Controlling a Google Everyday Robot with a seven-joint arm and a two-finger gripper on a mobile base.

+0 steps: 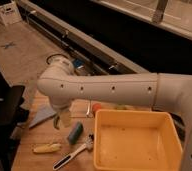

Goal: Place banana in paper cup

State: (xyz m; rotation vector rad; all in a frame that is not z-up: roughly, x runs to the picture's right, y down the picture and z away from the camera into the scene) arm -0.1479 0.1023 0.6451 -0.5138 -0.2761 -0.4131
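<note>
**Gripper hanging open over the left part of the table; banana not held**

My arm (pixel 114 90) reaches in from the right and crosses the far side of the wooden table (pixel 33 161). It bends down at the wrist above the table's left part. My gripper (pixel 63 119) hangs below that bend and points down at the tabletop. Its fingers stand apart, and I can see nothing between them.

The banana (pixel 46 148) lies flat on the table near the near-left edge, with its length running left to right. It is nearer than the gripper and a little to its left, clear of the fingers.

A blue block (pixel 75 132) lies just right of the gripper and slightly nearer. It sits between the gripper and a brush (pixel 73 154), which has a white handle with a dark stripe and a pale head. The brush lies at a slant just right of the banana.

A flat grey-blue piece (pixel 40 117) lies left of the gripper. A green curved piece (pixel 55 123) lies close by the fingers; I cannot tell whether they touch.

A yellow bin (pixel 134 114) takes up the right part of the table. A small red item (pixel 96 106) sits just beyond the bin's far-left corner.

I cannot make out the paper cup; my arm covers the far part of the table.
</note>
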